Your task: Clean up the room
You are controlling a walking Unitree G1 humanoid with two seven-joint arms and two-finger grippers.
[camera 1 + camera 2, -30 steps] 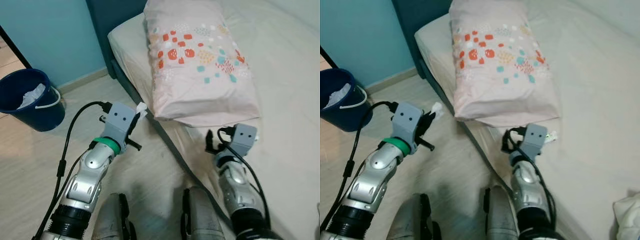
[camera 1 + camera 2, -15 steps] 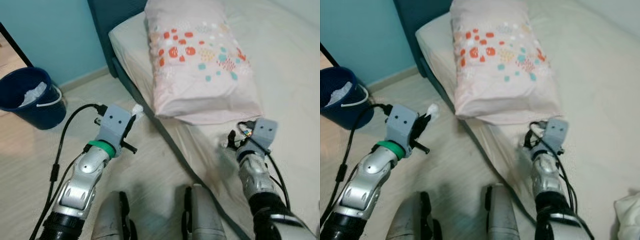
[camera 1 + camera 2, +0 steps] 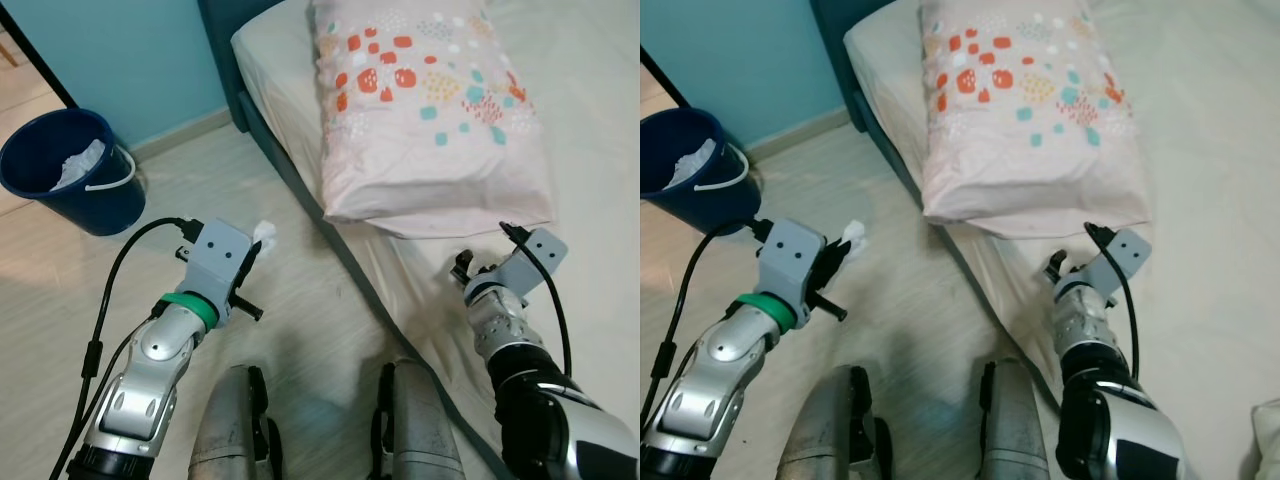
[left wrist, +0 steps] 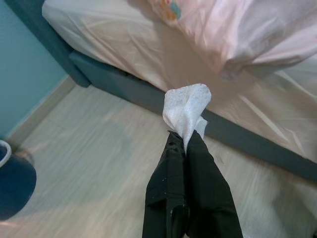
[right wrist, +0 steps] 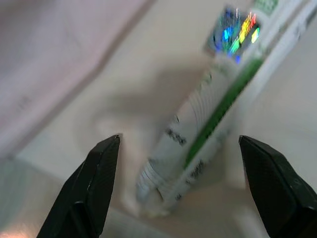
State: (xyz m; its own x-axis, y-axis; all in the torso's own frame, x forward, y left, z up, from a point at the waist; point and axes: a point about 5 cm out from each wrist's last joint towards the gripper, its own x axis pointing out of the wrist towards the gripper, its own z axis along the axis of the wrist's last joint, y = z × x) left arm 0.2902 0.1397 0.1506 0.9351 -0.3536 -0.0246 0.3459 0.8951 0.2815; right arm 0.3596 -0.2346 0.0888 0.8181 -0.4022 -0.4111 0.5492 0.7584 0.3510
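Left gripper (image 4: 185, 144) clamped on a crumpled white tissue (image 4: 186, 110) above the floor beside the bed (image 3: 600, 150), right gripper (image 5: 178, 173) spread wide over a white tube with green stripe and holographic patch (image 5: 208, 124) lying on the bed by the patterned pillow (image 3: 430, 110), blue bucket (image 3: 65, 185) farther from the bed.

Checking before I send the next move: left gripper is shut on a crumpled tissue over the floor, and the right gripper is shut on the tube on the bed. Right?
Not quite. The left gripper does pinch the tissue, but the right wrist view shows the right gripper open, fingers either side of the tube on the bed.
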